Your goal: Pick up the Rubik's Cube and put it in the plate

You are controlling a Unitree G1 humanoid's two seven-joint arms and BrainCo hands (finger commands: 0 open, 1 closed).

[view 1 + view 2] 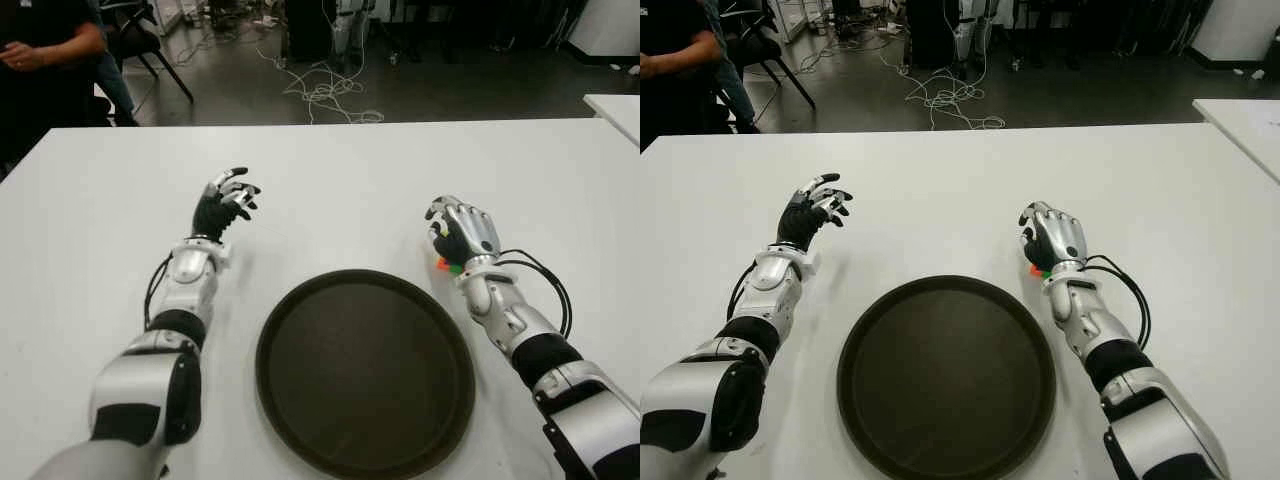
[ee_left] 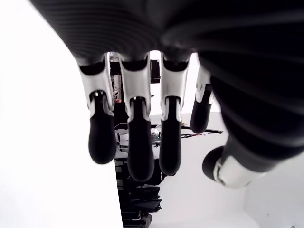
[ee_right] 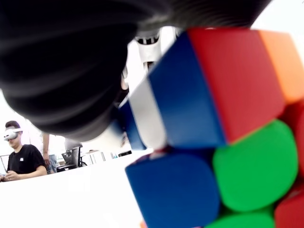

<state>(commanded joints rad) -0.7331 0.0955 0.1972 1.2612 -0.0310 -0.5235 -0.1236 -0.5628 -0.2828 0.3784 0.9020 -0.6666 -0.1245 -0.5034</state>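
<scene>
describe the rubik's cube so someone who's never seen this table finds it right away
On the white table lies a big dark round plate. Just past its right rim, the right hand is curled around the Rubik's Cube; only orange and green bits peek out under the fingers. It is the only multicoloured thing there, showing red, blue, green and orange tiles in the right wrist view.
</scene>
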